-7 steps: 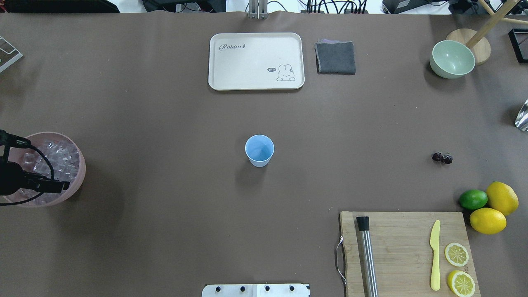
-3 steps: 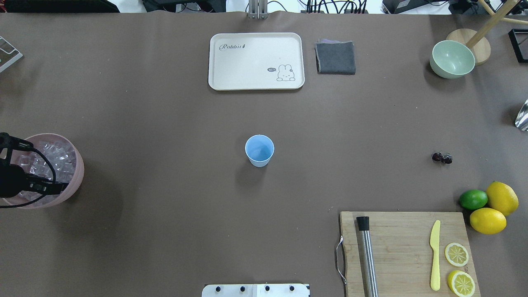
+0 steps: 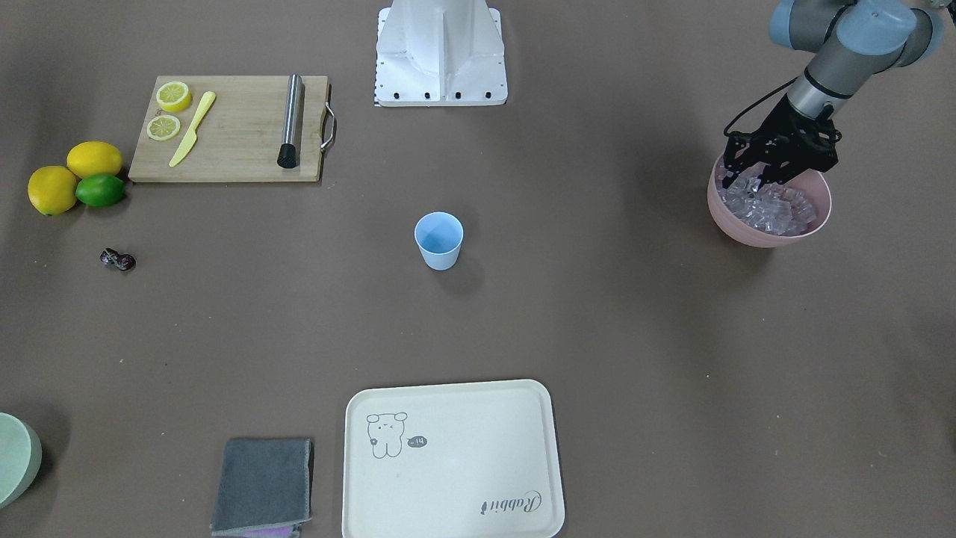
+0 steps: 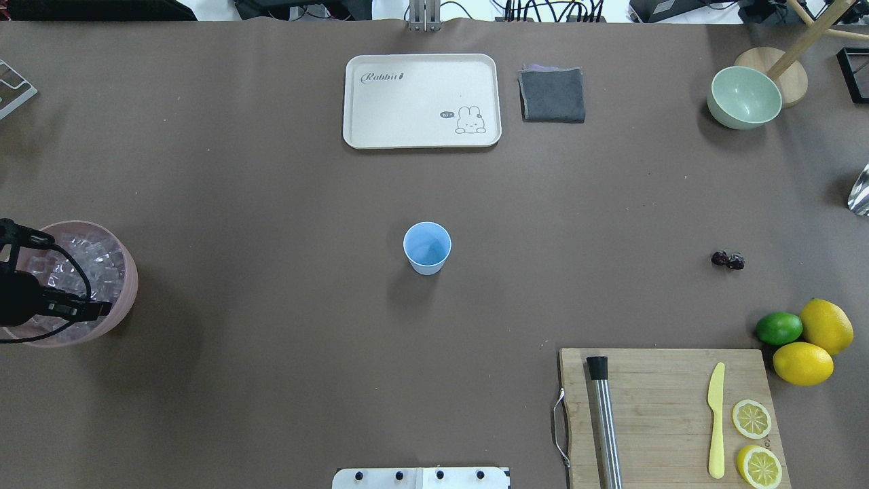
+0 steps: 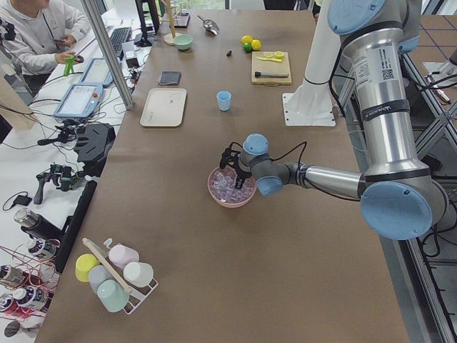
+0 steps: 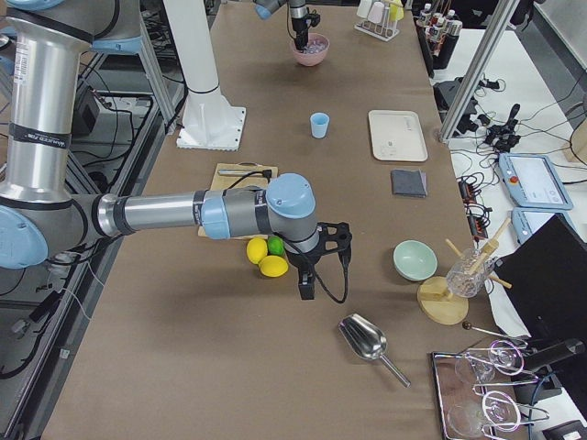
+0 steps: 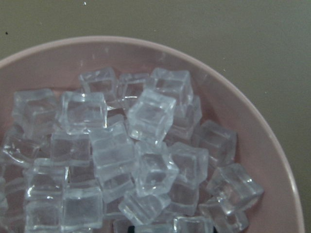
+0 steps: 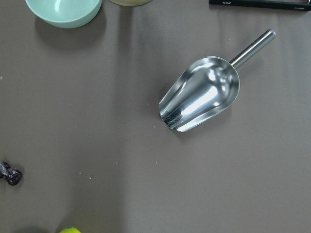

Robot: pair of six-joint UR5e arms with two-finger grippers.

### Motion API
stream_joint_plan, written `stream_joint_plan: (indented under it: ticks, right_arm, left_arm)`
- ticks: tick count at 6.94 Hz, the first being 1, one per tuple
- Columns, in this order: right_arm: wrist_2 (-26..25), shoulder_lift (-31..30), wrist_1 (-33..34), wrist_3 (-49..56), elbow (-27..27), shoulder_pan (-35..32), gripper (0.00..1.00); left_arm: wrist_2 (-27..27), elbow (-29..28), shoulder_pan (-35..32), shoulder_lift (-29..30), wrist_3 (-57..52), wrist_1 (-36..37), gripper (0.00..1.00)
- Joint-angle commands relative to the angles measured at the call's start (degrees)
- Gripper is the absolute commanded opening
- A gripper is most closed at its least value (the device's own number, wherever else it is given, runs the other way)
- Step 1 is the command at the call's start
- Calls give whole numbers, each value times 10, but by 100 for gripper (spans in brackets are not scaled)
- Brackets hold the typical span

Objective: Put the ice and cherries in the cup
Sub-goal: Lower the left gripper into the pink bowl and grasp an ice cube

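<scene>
Currently, the left gripper, jaws spread, is being held over ice in the pink bowl; the right gripper's jaws are open.

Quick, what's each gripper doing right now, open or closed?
Left gripper: open, holding nothing, over the ice.
Right gripper: open.

Glassy ice, glossy metal scoop

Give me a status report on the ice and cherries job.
Left pincer open, low over ice in pink bowl. Right pincer near lemons, open. Cup empty, cherries on table. Nothing between bowl and cup.
</scene>
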State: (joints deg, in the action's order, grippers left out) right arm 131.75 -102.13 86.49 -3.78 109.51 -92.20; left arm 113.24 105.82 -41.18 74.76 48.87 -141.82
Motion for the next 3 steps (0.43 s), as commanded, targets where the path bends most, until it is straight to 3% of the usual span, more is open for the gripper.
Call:
stream_joint_plan:
  ticks: [1, 3]
  right_arm:
    - [0, 0, 0, 0, 0, 0, 100]
    - [0, 0, 0, 0, 0, 0, 100]
  left_arm:
    - [21, 1, -10, -2, 0, -8, 0]
    - [36, 0, -30, 1, -1, -11, 0]
